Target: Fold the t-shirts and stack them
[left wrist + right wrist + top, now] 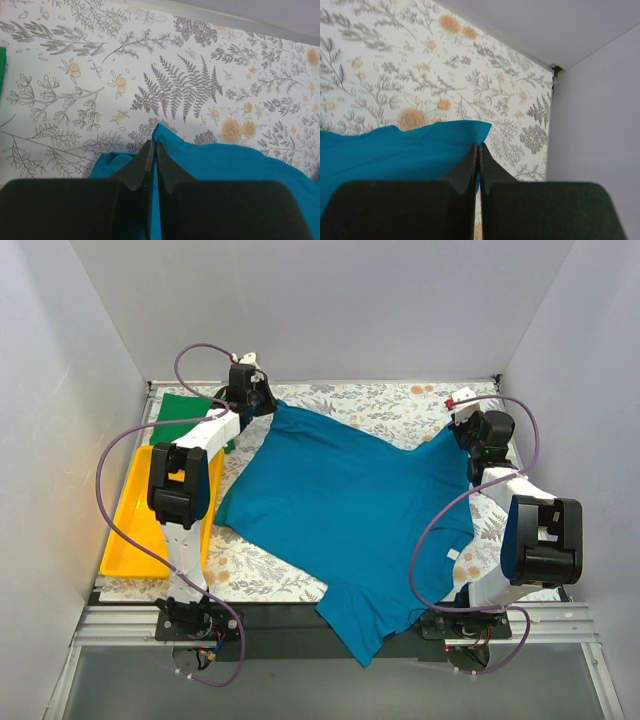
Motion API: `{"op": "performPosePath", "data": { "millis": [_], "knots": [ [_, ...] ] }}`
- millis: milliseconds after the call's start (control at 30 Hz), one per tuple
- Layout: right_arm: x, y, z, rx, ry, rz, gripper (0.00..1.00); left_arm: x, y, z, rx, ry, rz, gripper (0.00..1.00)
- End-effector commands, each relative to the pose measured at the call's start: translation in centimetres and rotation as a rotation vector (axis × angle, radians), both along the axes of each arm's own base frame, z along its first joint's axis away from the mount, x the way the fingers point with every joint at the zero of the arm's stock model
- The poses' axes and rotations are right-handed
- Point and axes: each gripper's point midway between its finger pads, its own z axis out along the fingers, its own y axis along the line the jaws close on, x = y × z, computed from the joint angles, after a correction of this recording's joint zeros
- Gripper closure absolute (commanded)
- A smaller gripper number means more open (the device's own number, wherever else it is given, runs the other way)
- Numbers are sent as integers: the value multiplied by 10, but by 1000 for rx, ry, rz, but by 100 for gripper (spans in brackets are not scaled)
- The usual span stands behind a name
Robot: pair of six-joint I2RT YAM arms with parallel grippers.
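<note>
While the left hand (152,150) and right hand (478,150) are clamping teal t-shirt (340,500) corners, either thin pinch may be slipping.

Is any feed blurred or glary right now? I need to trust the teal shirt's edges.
Top view: light is even and soft with no glare, and the teal shirt has crisp edges. Left wrist view: the floral cloth is sharp, while the left gripper close to the lens is dark and featureless. Right wrist view: softer overall, the print is slightly blurred and the right gripper is dark, but the shirt corner is readable.
</note>
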Motion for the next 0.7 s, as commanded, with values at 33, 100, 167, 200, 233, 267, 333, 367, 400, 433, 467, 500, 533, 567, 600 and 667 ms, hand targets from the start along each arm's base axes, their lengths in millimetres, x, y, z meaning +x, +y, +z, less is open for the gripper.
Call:
{"op": "performPosePath", "data": {
  "millis": [33,100,167,200,233,267,333,367,400,433,467,500,533,567,600,667],
  "knots": [
    [28,2,66,86,-172,-16,99,20,8,23,13,-55,41,100],
    [31,6,71,107,-177,5,99,31,8,28,7,-75,47,100],
    [35,9,77,122,-176,19,99,41,5,27,-5,-79,49,100],
    [37,11,79,132,-171,24,99,44,5,25,-12,-79,53,100],
    [38,12,80,136,-170,28,99,46,4,23,-16,-76,55,100],
    [39,13,81,140,-169,34,99,51,4,16,-17,-71,60,100],
    [43,16,80,149,-157,50,99,57,7,11,-16,-68,84,100],
    [47,18,86,154,-165,62,99,59,8,3,-13,-57,95,100],
    [52,19,80,162,-145,64,99,63,8,5,-18,-65,100,100],
    [55,19,80,167,-143,64,99,66,11,3,-21,-66,107,100],
    [62,19,89,171,-158,68,99,69,18,3,-12,-74,150,100],
    [68,20,82,181,-142,65,99,74,21,6,-15,-88,162,100],
    [72,20,82,186,-141,62,99,76,24,6,-16,-92,172,100],
    [80,20,92,189,-163,58,99,79,28,8,-9,-100,196,100],
    [87,19,84,196,-147,46,99,81,31,10,-10,-112,207,100],
    [96,21,83,199,-150,44,99,85,37,12,-19,-123,221,100]
  ]
}}
